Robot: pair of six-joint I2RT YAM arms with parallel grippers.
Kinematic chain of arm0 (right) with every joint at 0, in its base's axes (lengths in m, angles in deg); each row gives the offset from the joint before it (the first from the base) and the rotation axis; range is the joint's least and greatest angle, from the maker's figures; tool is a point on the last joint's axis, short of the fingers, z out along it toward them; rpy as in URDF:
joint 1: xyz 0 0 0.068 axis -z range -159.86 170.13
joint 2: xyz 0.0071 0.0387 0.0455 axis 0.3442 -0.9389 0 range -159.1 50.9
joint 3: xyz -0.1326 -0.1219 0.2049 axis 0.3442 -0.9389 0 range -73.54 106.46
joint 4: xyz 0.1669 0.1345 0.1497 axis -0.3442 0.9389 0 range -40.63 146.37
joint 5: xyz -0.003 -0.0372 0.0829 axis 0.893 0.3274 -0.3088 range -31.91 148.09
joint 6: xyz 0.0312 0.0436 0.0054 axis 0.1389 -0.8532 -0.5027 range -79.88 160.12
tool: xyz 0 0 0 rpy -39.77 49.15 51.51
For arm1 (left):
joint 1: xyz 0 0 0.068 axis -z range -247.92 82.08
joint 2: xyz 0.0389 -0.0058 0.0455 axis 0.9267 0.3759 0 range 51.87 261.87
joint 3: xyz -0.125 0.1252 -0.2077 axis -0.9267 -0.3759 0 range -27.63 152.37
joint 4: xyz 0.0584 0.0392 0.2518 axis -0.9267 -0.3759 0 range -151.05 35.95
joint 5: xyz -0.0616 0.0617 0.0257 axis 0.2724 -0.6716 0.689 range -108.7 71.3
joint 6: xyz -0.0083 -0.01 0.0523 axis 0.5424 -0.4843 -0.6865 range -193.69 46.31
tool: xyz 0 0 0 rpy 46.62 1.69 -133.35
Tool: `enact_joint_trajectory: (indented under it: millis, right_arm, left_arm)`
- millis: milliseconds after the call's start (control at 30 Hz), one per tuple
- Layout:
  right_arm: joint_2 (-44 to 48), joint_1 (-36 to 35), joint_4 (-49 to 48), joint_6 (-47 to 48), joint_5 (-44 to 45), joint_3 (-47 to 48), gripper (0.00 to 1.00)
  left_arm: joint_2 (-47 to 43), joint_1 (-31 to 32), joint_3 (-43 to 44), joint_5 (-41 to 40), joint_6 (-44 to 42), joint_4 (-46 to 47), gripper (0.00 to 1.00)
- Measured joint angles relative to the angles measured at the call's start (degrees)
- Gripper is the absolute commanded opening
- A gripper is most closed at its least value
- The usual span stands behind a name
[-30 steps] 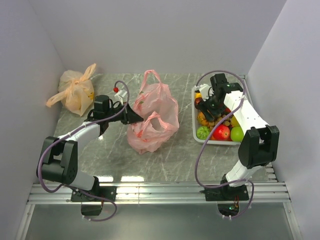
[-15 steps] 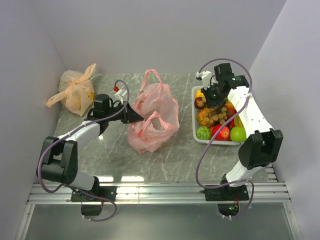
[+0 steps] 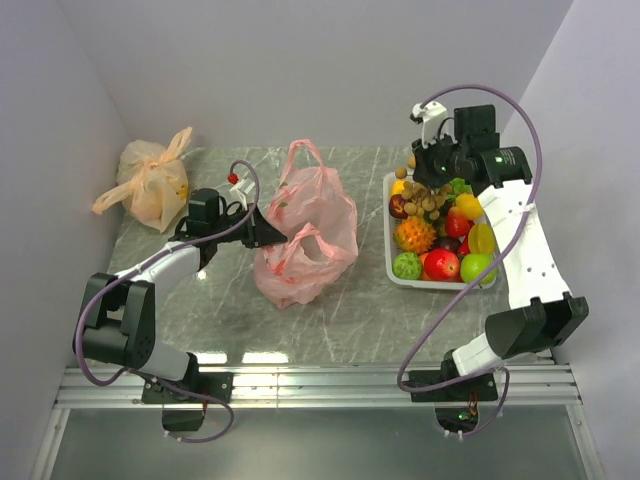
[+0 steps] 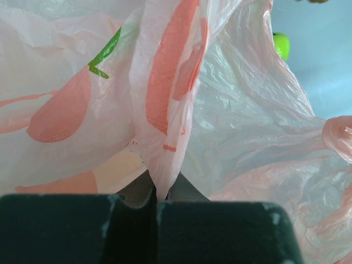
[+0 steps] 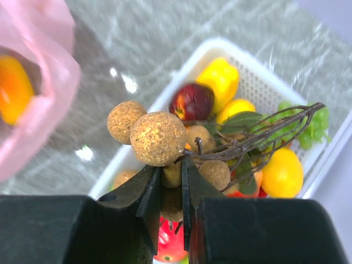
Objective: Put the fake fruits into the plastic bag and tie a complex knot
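Loading step: right gripper (image 5: 169, 184) clamps the longan-like bunch (image 5: 158, 137) above the basket (image 3: 389, 262); left gripper (image 4: 157, 193) pinches the pink bag (image 3: 310, 230) rim. Next I carry it across; mouth opening unclear.

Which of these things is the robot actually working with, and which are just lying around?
Part of the job:
- pink bag, pinched by the left gripper
- brown fruit cluster, held by the right gripper
- fruits in the basket

Just lying about:
- orange knotted bag, far left corner
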Motion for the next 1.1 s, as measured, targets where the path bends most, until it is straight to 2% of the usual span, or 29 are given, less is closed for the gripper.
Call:
enact_joint_trajectory:
  millis: [267, 333, 533, 700, 867, 900, 933, 967, 1033, 1067, 1100]
  right_arm:
    - [2.93, -1.44, -6.99, -7.61, -12.22, 5.49, 0.0]
    - [3.02, -3.54, -9.6, -9.22, -14.93, 6.64, 0.0]
    - [2.38, -15.65, -15.87, -12.68, -19.32, 6.62, 0.0]
    - [1.44, -23.78, -22.01, -13.84, -20.17, 1.79, 0.0]
    - [-1.9, -28.13, -24.9, -13.9, -20.24, -5.38, 0.0]
    - [-3.06, -28.68, -24.85, -13.88, -19.87, -6.56, 0.06]
    - [-4.24, -29.14, -24.63, -13.88, -19.52, -7.52, 0.34]
    - [-5.4, -29.53, -24.28, -13.92, -18.84, -8.13, 0.51]
    - [-6.99, -29.9, -23.58, -14.25, -18.05, -8.48, 0.76]
    - [-7.61, -30.01, -23.15, -14.64, -17.59, -8.46, 0.81]
    - [-7.76, -30.08, -22.69, -14.78, -17.25, -8.33, 0.82]
  left_arm:
    - [0.0, 0.0, 0.0, 0.9, 0.02, 0.0, 0.0]
    - [0.0, 0.0, 0.0, 1.05, 0.04, 0.0, 0.0]
    - [0.0, 0.0, 0.09, 1.53, 0.15, 0.07, 0.0]
    - [0.0, 0.0, 0.09, 2.23, 0.37, 0.42, 0.0]
    - [0.0, 0.0, 0.11, 3.1, 1.49, 1.11, 0.0]
    - [0.0, -0.02, 0.11, 3.48, 1.75, 1.55, 0.0]
    - [0.0, -0.02, 0.11, 3.74, 1.88, 1.79, 0.0]
    - [0.0, -0.07, 0.11, 3.98, 2.16, 2.12, 0.0]
    - [0.0, -0.2, 0.11, 4.46, 2.75, 2.8, 0.0]
    - [0.0, -0.31, 0.11, 4.76, 2.93, 3.13, 0.0]
    - [0.0, -0.35, 0.11, 4.96, 3.08, 3.43, 0.0]
